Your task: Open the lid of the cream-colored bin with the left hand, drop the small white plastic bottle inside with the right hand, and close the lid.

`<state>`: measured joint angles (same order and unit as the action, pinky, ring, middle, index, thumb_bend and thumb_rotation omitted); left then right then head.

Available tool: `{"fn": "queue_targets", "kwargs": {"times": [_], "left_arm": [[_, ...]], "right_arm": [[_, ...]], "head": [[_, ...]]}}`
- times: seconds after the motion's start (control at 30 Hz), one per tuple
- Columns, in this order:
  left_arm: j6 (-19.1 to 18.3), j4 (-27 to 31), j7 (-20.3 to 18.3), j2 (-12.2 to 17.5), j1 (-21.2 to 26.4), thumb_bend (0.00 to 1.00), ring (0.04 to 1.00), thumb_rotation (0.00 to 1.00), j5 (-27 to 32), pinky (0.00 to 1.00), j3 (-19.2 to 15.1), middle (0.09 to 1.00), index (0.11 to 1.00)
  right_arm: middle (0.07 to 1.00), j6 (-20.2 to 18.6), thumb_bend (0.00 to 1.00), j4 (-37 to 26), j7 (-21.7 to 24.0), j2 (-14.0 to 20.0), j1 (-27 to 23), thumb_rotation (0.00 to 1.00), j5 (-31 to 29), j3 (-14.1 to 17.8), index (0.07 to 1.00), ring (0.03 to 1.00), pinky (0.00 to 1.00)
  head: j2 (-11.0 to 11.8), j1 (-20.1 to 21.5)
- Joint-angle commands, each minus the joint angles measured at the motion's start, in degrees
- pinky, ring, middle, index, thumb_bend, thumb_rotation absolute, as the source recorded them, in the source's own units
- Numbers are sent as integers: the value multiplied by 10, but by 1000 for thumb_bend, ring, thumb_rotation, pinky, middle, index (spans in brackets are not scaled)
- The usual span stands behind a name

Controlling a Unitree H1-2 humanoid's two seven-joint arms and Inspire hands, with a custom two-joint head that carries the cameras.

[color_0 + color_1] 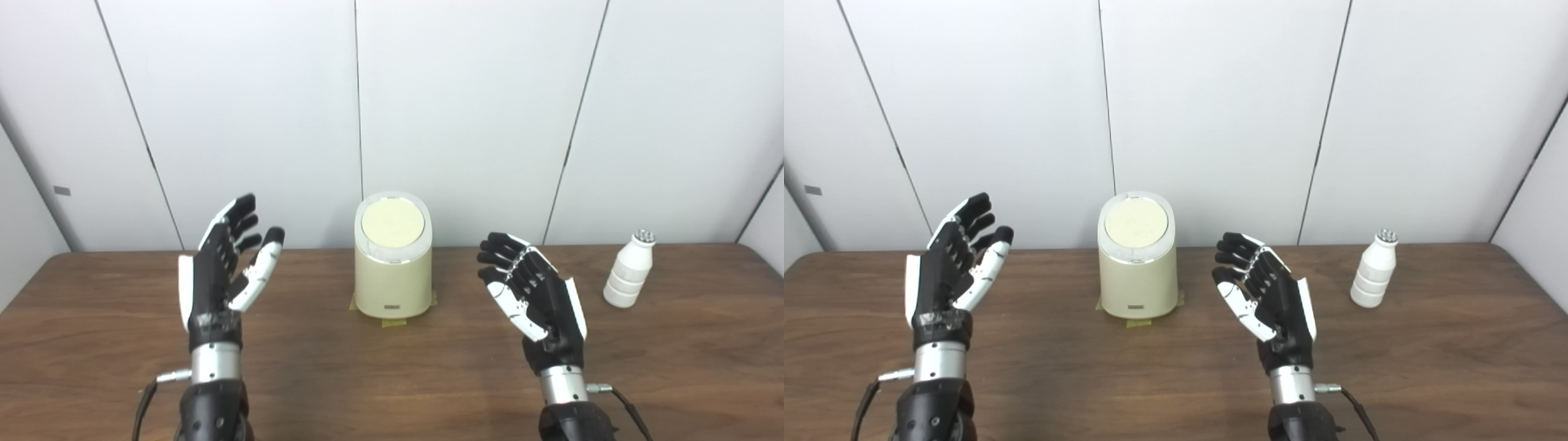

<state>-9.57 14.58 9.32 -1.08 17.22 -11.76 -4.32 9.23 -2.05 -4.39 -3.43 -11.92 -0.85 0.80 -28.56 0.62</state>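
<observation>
The cream-colored bin (393, 275) stands upright at the back middle of the table, its round lid (392, 223) down flat. A small white plastic bottle (629, 271) with a silvery cap stands upright to the bin's right. My left hand (223, 269) hovers left of the bin, palm facing inward, open and holding nothing. Between the bin and the bottle, my right hand (536, 294) is also empty but only partly open, its fingers close together and curled toward the bin. Neither hand touches the bin or the bottle.
The brown wooden table (392, 380) runs across the whole view, with white wall panels (465, 110) right behind it. Strips of yellow tape (395, 321) mark the bin's base. Thin cables hang from both wrists.
</observation>
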Motion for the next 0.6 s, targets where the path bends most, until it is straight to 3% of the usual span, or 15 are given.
{"fn": "queue_targets", "kwargs": {"times": [0.0,0.27,0.5,0.57], "left_arm": [[-16,16,-3,8,49,623,925,406,-19,879,8,925,903],[-92,-21,-4,12,142,795,995,372,-56,940,30,995,994],[-135,-62,-11,23,204,886,983,383,-100,906,66,1000,995],[-147,-73,-13,29,219,908,958,419,-124,840,84,999,996]], "right_arm": [[690,11,271,-17,6,0,-18,300,-5,-1,676,678,594],[692,20,272,-12,3,0,-19,304,0,0,682,679,590],[697,13,270,-16,2,0,-18,291,0,1,684,686,593],[697,12,273,-17,2,-1,-18,295,-2,2,685,686,596]], "head": [[-1,0],[-2,4],[-2,4],[-2,4]]}}
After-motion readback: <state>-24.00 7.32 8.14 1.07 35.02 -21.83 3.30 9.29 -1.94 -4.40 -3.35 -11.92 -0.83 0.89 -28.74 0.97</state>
